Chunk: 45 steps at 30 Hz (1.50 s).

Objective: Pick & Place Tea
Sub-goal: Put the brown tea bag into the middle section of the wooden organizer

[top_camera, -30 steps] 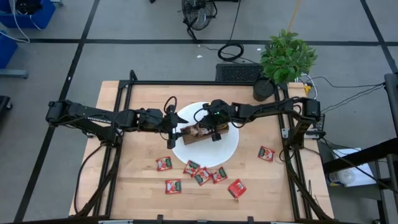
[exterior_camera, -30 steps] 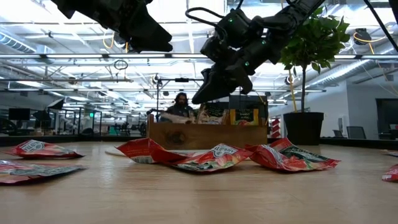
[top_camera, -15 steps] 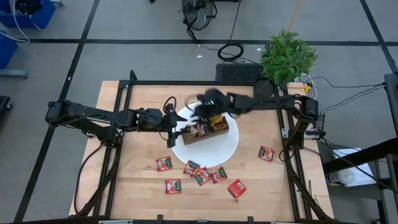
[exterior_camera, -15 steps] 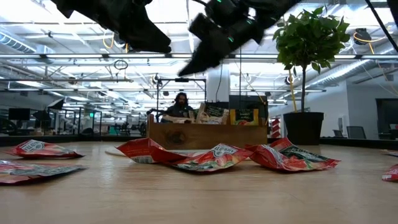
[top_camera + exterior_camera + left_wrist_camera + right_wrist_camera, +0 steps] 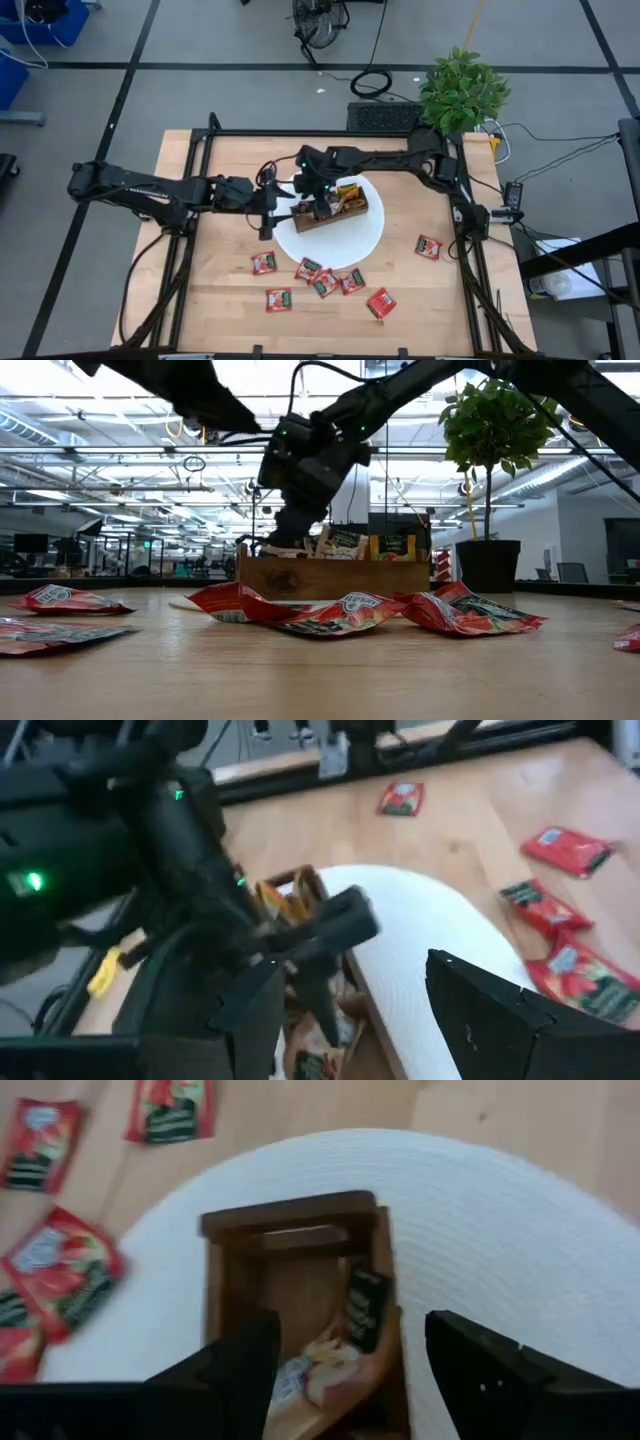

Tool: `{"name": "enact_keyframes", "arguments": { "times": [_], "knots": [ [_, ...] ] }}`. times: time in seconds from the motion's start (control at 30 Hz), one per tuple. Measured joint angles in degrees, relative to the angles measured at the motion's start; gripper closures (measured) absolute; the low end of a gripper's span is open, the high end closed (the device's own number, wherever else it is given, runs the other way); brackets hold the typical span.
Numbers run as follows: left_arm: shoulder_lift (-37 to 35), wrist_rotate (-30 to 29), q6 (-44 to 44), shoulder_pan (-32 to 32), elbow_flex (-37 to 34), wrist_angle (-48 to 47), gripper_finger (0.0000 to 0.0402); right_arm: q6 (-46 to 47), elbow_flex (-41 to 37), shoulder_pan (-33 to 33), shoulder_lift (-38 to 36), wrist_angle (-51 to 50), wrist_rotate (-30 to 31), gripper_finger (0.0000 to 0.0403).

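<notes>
Directly over the tray's [image 5: 330, 211] left end, the right gripper [image 5: 345, 1370] hangs with fingers spread and empty, suited to closing on a tea packet in that compartment. Beside it the left gripper [image 5: 268, 200] waits, spread too. Red tea sachets [image 5: 322, 283] lie scattered nearer the table's front edge.

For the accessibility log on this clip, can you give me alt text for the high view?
Seen from above, the right claw hangs open over the left end of a wooden tray on a round white mat, with the left claw open just beside it. Red tea sachets lie scattered on the table nearer the front edge.
</notes>
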Motion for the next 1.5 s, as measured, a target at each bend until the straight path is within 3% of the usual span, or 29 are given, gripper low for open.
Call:
{"name": "enact_keyframes", "arguments": {
  "times": [0.37,0.77,1.07,1.33,1.5],
  "knots": [
    [-1.88,-1.17,0.9,-1.08,-0.16,-2.06,0.016,0.53,-3.98,0.13,-0.03,3.41,-0.11,0.0209],
    [-1.91,-2.12,-1.18,-0.59,-0.16,-3.01,0.016,1.23,-5.7,0.15,-0.03,8.86,0.02,0.0284],
    [-1.91,-2.54,-1.7,-0.59,-0.16,-4.11,0.016,-2.41,-5.73,1.91,-0.61,9.46,0.31,0.0386],
    [-1.88,-2.51,-1.93,-0.6,-0.16,-3.99,0.016,-5.98,-5.77,5.23,-5.26,10.37,8.83,0.0392],
    [-1.88,-2.55,-2.0,-0.59,-0.16,-4.11,0.016,-6.09,-5.73,5.75,-6.34,11.51,9.22,0.0393]
  ]
}}
